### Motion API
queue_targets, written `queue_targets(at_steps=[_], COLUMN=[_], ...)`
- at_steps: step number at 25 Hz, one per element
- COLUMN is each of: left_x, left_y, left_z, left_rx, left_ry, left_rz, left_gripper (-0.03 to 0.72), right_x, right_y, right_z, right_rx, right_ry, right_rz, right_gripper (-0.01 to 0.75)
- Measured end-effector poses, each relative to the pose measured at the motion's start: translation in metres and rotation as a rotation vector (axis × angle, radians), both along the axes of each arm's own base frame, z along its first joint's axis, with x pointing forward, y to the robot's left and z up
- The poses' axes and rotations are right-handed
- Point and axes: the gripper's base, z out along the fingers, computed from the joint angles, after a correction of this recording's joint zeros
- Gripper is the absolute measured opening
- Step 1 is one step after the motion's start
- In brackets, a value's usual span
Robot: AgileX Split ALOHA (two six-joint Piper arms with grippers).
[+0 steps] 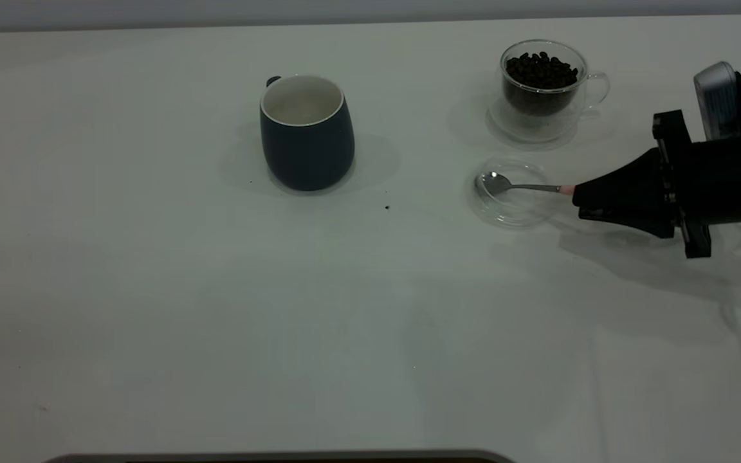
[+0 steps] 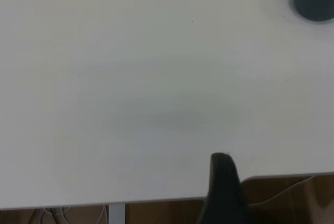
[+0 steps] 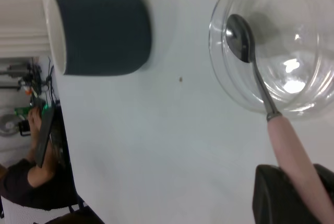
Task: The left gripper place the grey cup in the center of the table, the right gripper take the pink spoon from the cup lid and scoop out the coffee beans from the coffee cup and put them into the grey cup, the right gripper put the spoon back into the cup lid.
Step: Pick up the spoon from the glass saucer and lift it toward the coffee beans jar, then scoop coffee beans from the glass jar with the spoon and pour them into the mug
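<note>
**A:** Your right gripper (image 1: 579, 195) sits just to the right of the cup lid (image 1: 513, 193), jaws closed on the pink handle of the spoon (image 1: 517, 186). The bowl of the spoon rests inside the lid, near its far-left rim.

**B:** And the risk from here?

**A:** You're holding it right at the handle end, so the long metal shaft can pivot in the jaws when you lift; the bowl may tip. Watch the lid too: it looks light and clear, and dragging the spoon out low could slide it.

**B:** Where's everything else, off that lid?

**A:** The coffee cup (image 1: 543, 87), full of beans, stands just behind the lid. The grey cup (image 1: 307, 132) is well off to the lid's left, upright, looking empty. That's a long carry across open surface (image 1: 216, 334), so keep the spoon level.

**B:** Left arm?

**A:** Your left gripper (image 2: 224, 182) is parked at the surface's edge, far from the lid; I cannot tell how its jaws stand.

**B:** The surface?

**A:** White and matte, with a dark speck (image 1: 387, 207) between grey cup and lid. In the right wrist view a person sits beyond the surface's edge, among cables.
</note>
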Motion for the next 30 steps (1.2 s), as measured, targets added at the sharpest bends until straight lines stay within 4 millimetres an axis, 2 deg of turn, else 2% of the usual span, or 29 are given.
queue_targets(at_steps=[9,13,16,19,22,25,30], left_x=[0.000,0.000,0.000,0.000,0.000,0.000,0.000], left_y=[0.000,0.000,0.000,0.000,0.000,0.000,0.000], left_z=[0.000,0.000,0.000,0.000,0.000,0.000,0.000], left_rx=[0.000,0.000,0.000,0.000,0.000,0.000,0.001], left_ry=[0.000,0.000,0.000,0.000,0.000,0.000,0.000], left_rz=[0.000,0.000,0.000,0.000,0.000,0.000,-0.001], left_gripper=[0.586,0.586,0.586,0.586,0.586,0.586,0.586], right_x=[-0.002,0.002,0.006,0.014,0.028,0.050,0.080], right_y=[0.000,-0.002,-0.003,-0.001,-0.004,-0.015,-0.023], right_z=[0.025,0.043,0.066,0.097,0.115,0.116,0.100], right_rx=[-0.025,-0.064,-0.076,-0.100,-0.161,-0.251,-0.282], right_ry=[-0.036,-0.060,-0.102,-0.180,-0.213,-0.203,-0.166], right_rz=[0.025,0.053,0.059,0.044,-0.020,-0.086,-0.088], right_gripper=[0.101,0.101,0.101,0.101,0.101,0.101,0.101])
